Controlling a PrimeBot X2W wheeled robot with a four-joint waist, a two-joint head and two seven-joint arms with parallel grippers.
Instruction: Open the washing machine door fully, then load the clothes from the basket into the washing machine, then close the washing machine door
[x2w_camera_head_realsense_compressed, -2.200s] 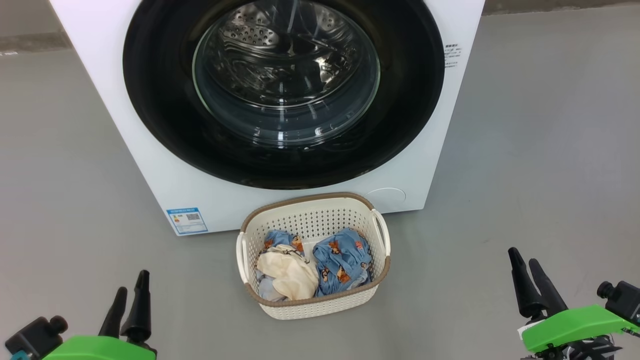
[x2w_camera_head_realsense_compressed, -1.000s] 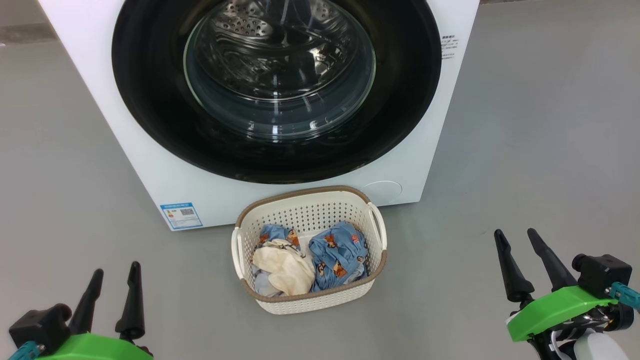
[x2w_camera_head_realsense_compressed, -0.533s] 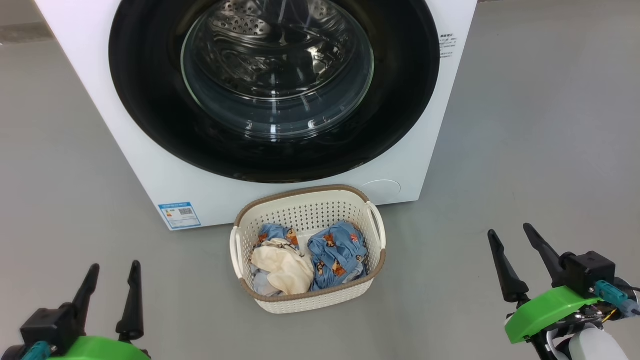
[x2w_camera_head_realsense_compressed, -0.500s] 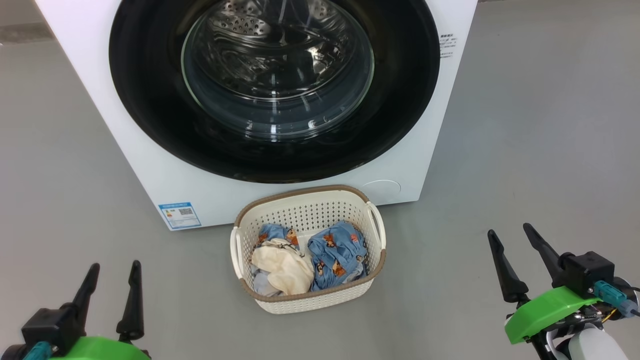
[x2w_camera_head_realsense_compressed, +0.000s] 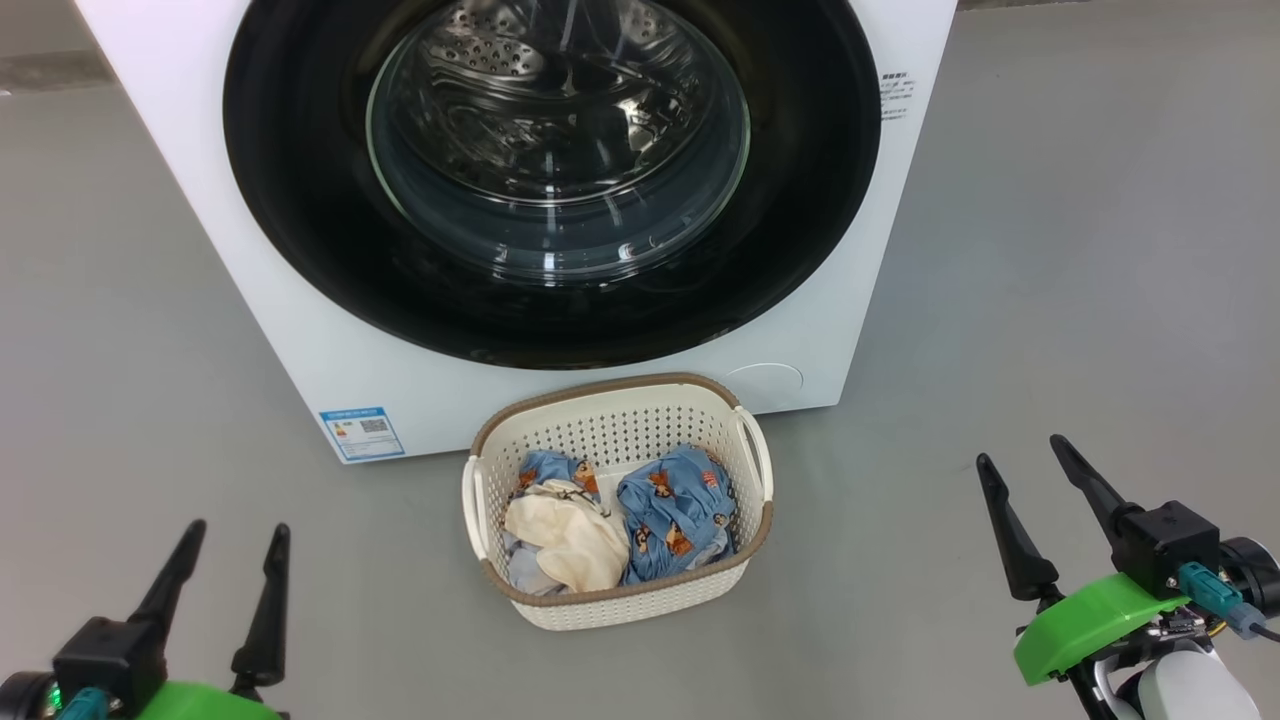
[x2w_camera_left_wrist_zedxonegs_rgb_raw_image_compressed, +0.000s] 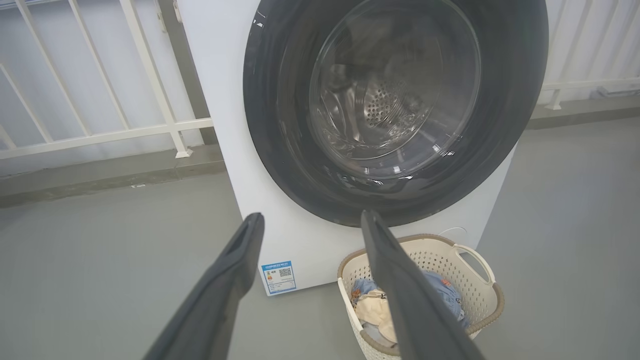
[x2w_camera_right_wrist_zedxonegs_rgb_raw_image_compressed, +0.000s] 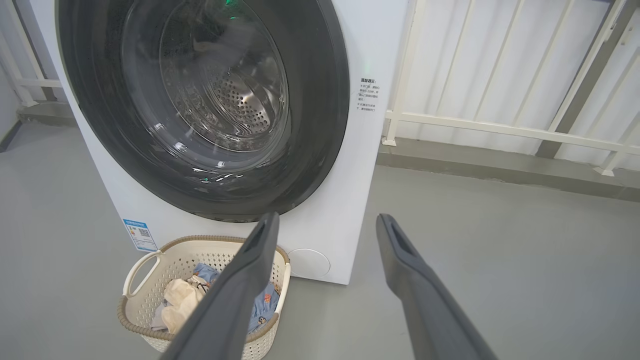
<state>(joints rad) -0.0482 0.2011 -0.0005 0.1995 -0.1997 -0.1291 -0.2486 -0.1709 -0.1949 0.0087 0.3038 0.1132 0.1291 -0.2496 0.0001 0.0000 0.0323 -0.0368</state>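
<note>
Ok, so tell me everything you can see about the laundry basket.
The basket is small, rectangular with rounded corners, cream plastic by its look, with perforated walls, a brown woven-look rim and a white handle on each short side. It stands upright on the grey floor, close in front of the washer. Inside lie crumpled clothes: blue printed pieces and one cream piece. The left hand and right hand, both open, are apart from it.

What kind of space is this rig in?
Probably a laundry corner on a balcony or utility area: a washing machine stands on the grey floor, a basket of clothes sits before it, and white railing runs behind.
</note>
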